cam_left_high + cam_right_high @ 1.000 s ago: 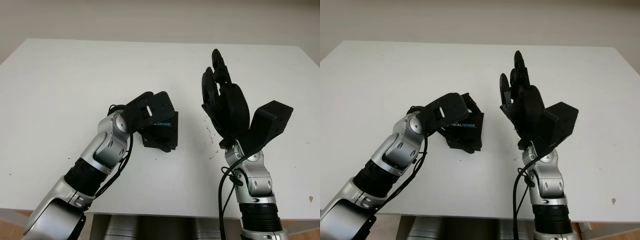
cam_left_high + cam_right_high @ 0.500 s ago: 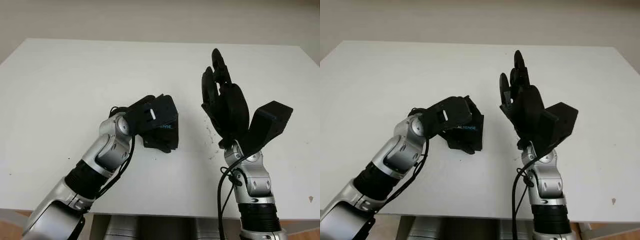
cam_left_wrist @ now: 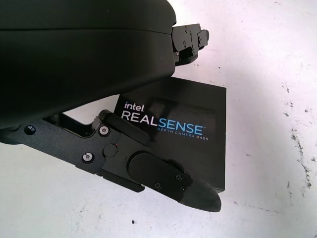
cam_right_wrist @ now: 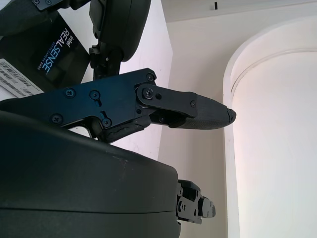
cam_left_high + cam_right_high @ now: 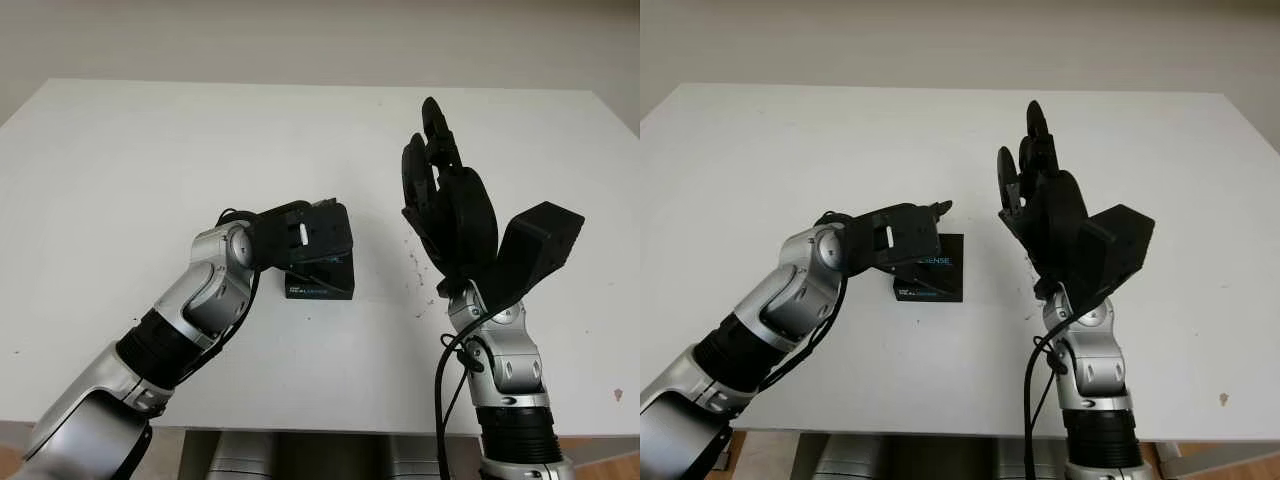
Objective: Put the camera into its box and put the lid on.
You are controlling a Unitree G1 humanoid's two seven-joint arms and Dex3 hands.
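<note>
Change is the main thing at this moment: one second ago the black box [image 5: 320, 277] was tilted up under the left hand [image 5: 305, 232], with one edge off the bench [image 5: 120, 170]; now it lies flat on the bench with its lid side up, and the hand is above it, not around it. In the left wrist view the fingers [image 3: 148, 168] reach across the lid without closing on it, so this hand is open and holds nothing. I judge that the box is closed and set down, so the task looks almost done or done; whether the camera is inside cannot be seen.

Going from near to far: the right arm comes up from about 5 o'clock, and its right hand [image 5: 450, 205] is raised above the bench at about 3 o'clock from the box, well apart from it, open and idle. The box is near the middle of the bench, just at 5 o'clock of the left hand.

The box is flat, square and matte black, with white and blue "Intel RealSense Depth Camera D405" print on the lid and a white label on its right side.
</note>
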